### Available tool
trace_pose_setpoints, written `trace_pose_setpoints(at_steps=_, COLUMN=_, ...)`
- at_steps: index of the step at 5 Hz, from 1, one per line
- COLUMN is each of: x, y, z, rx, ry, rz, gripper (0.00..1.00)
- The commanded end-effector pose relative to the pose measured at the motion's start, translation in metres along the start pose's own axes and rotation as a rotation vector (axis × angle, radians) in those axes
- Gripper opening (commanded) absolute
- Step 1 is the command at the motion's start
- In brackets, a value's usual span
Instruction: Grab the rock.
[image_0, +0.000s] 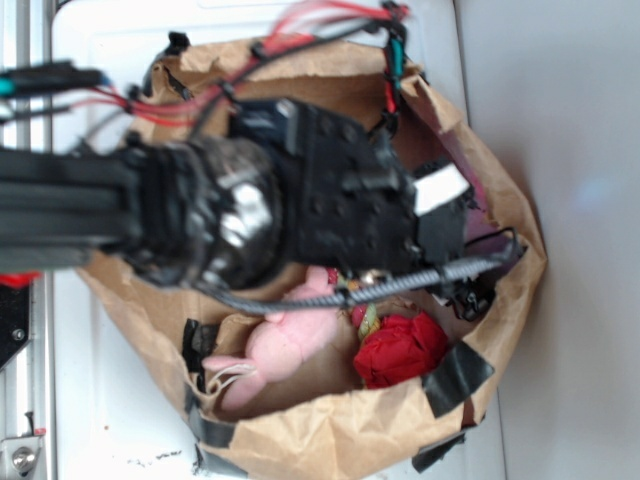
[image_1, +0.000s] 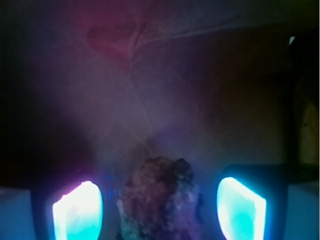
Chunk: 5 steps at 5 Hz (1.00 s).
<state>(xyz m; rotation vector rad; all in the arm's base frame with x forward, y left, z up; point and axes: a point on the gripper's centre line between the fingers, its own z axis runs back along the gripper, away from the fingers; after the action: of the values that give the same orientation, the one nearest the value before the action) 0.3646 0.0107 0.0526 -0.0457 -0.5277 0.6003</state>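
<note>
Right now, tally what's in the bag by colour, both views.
Pink: 1, plush toy
Red: 1, cloth ball
Dark brown: 1, rock, wrist view only, between the glowing pads
Total: 3

The arm hides part of the paper bag in the exterior view, so more could sit beneath it.

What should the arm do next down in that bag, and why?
Probably close the gripper. In the wrist view the rock sits between the two glowing pads, with a gap on each side, so the jaws look open and lined up around it inside the bag.
</note>
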Motion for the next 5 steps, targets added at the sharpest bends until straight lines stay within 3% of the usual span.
trace_pose_setpoints(at_steps=1, x=0.005, y=-0.027, z=0.013, rx=-0.013, ry=-0.035, rz=-0.052, gripper=0.00)
trace_pose_setpoints(at_steps=4, x=0.019, y=-0.015, z=0.029, rx=-0.014, ry=-0.026, rz=-0.042, gripper=0.00)
trace_pose_setpoints(at_steps=5, x=0.026, y=-0.007, z=0.058, rx=-0.039, ry=0.029, rz=-0.087, gripper=0.00)
